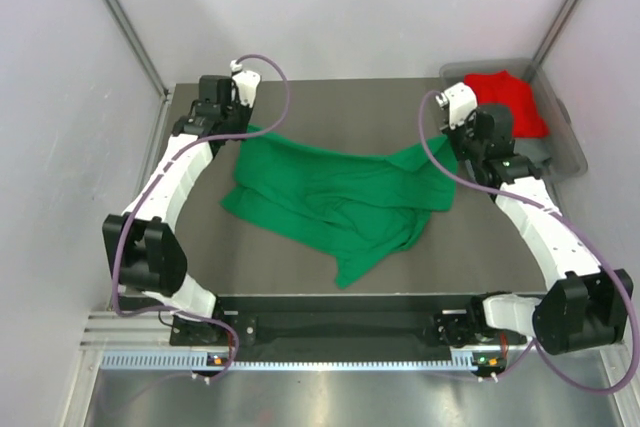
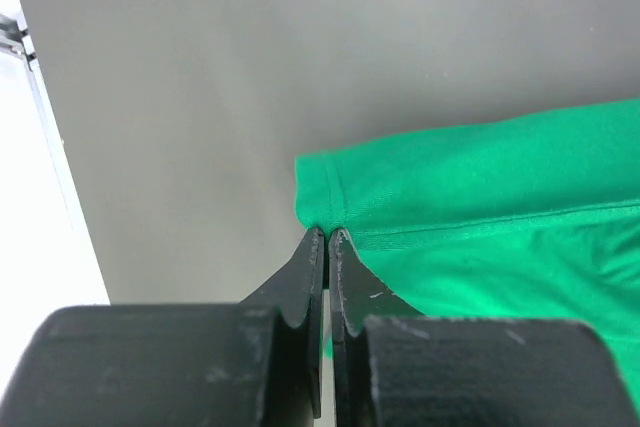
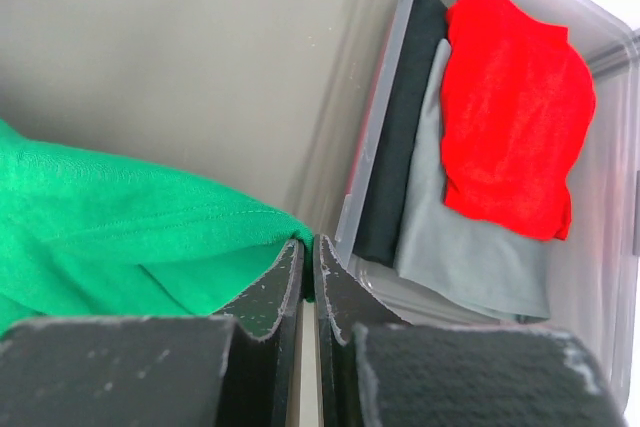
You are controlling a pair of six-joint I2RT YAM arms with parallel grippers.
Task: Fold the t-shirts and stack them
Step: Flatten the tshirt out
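Observation:
A bright green t-shirt (image 1: 340,197) lies crumpled across the middle of the dark table (image 1: 330,107). My left gripper (image 1: 243,132) is shut on the shirt's far left corner; in the left wrist view the gripper (image 2: 327,232) pinches the hemmed edge of the green t-shirt (image 2: 480,197). My right gripper (image 1: 450,147) is shut on the far right corner; in the right wrist view the gripper (image 3: 308,242) holds a fold of green t-shirt (image 3: 120,217). A red t-shirt (image 1: 510,97) (image 3: 510,117) lies bunched in the bin at the back right.
The clear plastic bin (image 1: 570,147) (image 3: 370,167) stands at the table's far right corner, just beside my right gripper. It also holds a black cloth (image 3: 405,127) and a grey cloth (image 3: 470,237). White walls enclose the table on three sides.

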